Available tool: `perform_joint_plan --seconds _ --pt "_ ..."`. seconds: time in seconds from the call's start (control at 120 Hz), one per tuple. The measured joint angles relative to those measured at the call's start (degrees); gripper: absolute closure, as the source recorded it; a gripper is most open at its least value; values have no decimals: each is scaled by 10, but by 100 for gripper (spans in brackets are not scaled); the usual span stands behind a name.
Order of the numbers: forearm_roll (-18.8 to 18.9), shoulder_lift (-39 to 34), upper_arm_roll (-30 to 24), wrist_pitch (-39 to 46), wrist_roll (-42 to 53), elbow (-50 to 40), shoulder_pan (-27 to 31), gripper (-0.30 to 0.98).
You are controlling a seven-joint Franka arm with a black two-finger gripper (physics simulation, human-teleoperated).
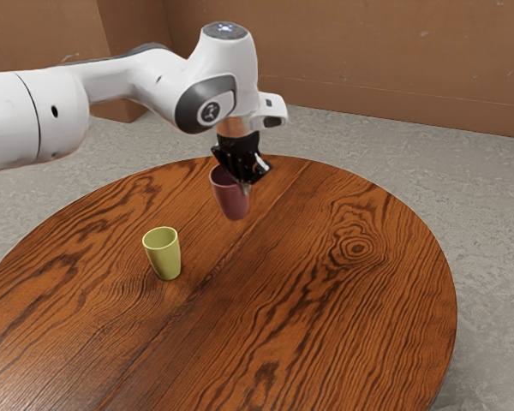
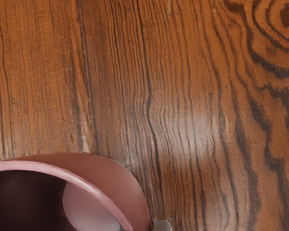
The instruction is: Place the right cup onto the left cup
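My gripper (image 1: 245, 181) was clamped on the wall of the pink cup (image 1: 232, 202), right at the rim, with only that thin wall between my fingers, so they stood close together. The wrist view showed one grey fingertip (image 2: 162, 225) against the cup's outer side; the other was mostly hidden at the cup's mouth. On the arm (image 1: 137, 75), the dark joint cap carried a pale emblem (image 1: 210, 111), too small for me to read.

The pink cup was directly below my hand, reaching out from under it toward the exterior view's left, mouth up and leaning slightly in that view. Whether its base touched the wood I could not tell. The green cup (image 1: 164, 259) stood upright on the round wooden table (image 1: 325, 317), well apart from my gripper, nearer the exterior camera and toward the exterior view's left, its mouth open upward.
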Motion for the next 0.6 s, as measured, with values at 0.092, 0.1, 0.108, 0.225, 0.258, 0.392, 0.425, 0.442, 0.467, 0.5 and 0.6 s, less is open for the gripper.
perform_joint_plan --seconds 0.092,0.1,0.108,0.225,0.258,0.392,0.425,0.442,0.467,0.5,0.6 --pt "-6 -16 22 -8 -4 -12 0 78" --pt "-7 -17 24 -9 -4 -12 0 78" --pt "-8 -18 26 -10 -4 -13 0 78" --pt "-12 -33 47 -24 -7 -23 0 78" --pt "-13 -35 52 -30 -8 -24 0 78" --pt "-15 -63 61 -47 -10 -53 1 78" --pt "-15 -75 62 -50 -11 -68 1 78" --pt "-15 -80 62 -51 -12 -75 1 79" --pt "-15 -88 62 -52 -13 -83 1 79" --pt "-16 -97 62 -54 -13 -92 0 78" --pt "-16 -111 78 -60 -16 -104 -2 78"
